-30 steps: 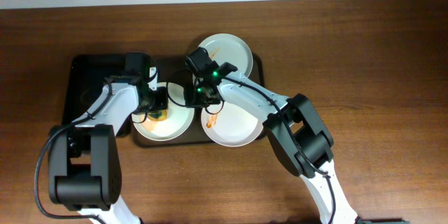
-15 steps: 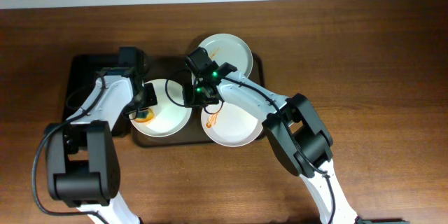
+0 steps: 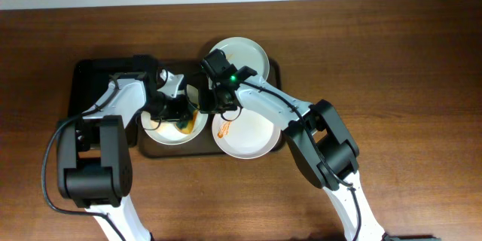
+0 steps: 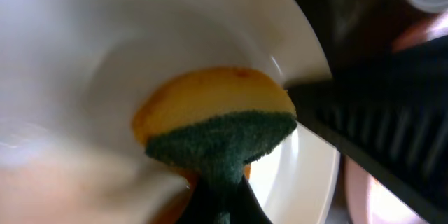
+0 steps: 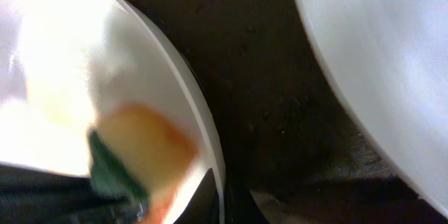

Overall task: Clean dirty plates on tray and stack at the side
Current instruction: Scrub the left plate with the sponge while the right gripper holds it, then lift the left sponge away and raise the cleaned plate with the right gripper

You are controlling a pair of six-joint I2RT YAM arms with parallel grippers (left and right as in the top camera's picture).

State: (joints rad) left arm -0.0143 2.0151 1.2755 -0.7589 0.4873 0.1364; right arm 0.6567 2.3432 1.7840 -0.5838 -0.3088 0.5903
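Three white plates lie on the dark brown tray. The left plate has its right rim pinched in my right gripper, which is shut on it. The rim also shows between the jaws in the right wrist view. My left gripper is shut on a yellow and green sponge and presses it inside that plate. The sponge is smeared orange. The front right plate has an orange smear. The back plate has a faint orange smear.
A smaller black tray lies to the left, next to the brown tray. Both arms cross over the tray's middle. Bare wooden table lies right and in front.
My left gripper has swept the sponge from the plate's left edge to its right side. The left plate has shifted slightly. My right gripper stays on its rim.
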